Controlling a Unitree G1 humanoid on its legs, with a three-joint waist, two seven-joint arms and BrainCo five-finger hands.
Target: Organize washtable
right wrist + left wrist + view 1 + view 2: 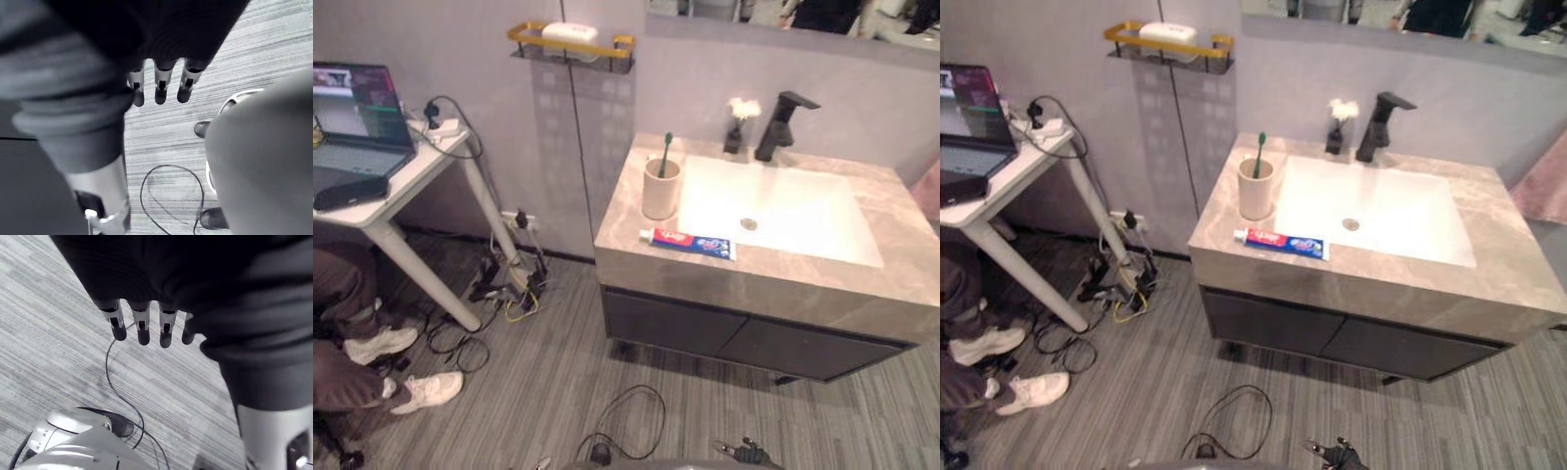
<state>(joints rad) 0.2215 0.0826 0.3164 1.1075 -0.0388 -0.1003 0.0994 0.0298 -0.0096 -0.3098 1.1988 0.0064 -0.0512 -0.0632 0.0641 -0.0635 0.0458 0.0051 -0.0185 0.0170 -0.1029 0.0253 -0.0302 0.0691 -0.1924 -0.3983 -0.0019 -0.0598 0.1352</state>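
While both arms hang low, I see the left hand (143,330) above the grey plank floor (49,333), fingers straight and slightly apart, holding nothing. The right hand (160,89) is the same (fingers straight, nothing in them), also above the floor.

On the washtable (773,276) a beige cup (660,191) stands upright at the left edge of the white sink basin (783,211), with a green toothbrush (664,152) standing in it. A toothpaste tube (687,243) lies flat on the near counter strip, just in front of the cup. A black faucet (778,125) sits at the far rim. Just left of it is a small dark vase (735,137) with a white flower.

A yellow-railed wall shelf (571,44), up and to the left, carries a white oblong item (570,31). Further left is a white desk (421,162) with an open laptop (352,117), tangled cables (509,284) below it, and a seated person's white shoes (431,390).
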